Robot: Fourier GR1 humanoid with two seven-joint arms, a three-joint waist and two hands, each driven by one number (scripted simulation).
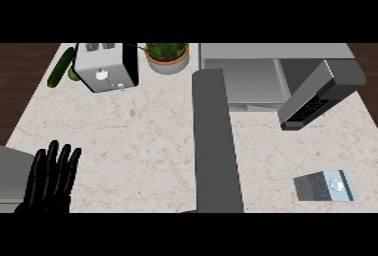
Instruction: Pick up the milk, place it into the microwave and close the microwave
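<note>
Seen from the head view, a pale marble-patterned counter (133, 135) fills the scene. The milk carton (325, 186), grey and light blue with a round cap, lies on its side at the counter's lower right, well apart from the left arm. The microwave (258, 75) sits at the top right with its cavity exposed; its door (317, 95) stands swung open at the left, the dark keypad strip showing on the control panel at the right. The open door, a long grey slab (216, 145), runs straight up the middle of the counter from the lower edge to just beside the microwave's left front; the right hand cannot be made out. The left hand (50, 177), black, rests at the lower left with fingers straight and pointing up, holding nothing. At the top left stand a silver toaster (105, 67), a cucumber (60, 67) beside it, and a potted plant (167, 57).
</note>
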